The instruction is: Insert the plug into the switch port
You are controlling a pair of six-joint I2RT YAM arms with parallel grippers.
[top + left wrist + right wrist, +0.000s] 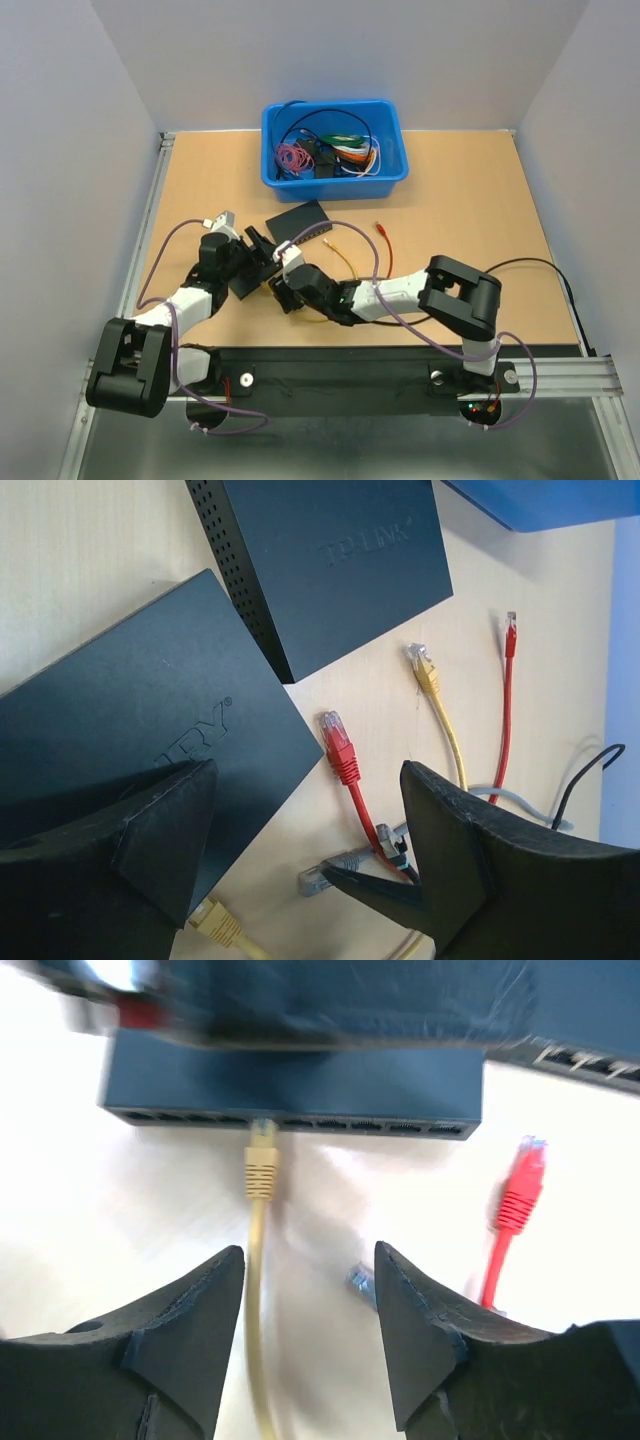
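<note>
The yellow plug (pixel 261 1165) sits dead ahead of the right end effector (pixel 310 1250), nose against the port row on the front face of the dark switch (pixel 290 1088). It looks seated in a port left of the row's middle, though the wrist view is too blurred to say it has gone fully home. Its long axis runs straight away from the end effector, square to the switch face, and the yellow cable (pixel 258 1290) trails back from it along the tabletop (pixel 100 1220) between the two fingers. Those fingers stand apart on either side of the cable, with a gap showing on each side, so they grip nothing.

The right arm is plainly the nearer one to the plug. The left end effector (pixel 308 770) hangs over the switch's top with its jaws spread wide and nothing between them. A red plug (pixel 520 1192) lies loose off to the right, well clear of the ports.

If the plug needs a last push, I judge it goes straight forward along that axis.
</note>
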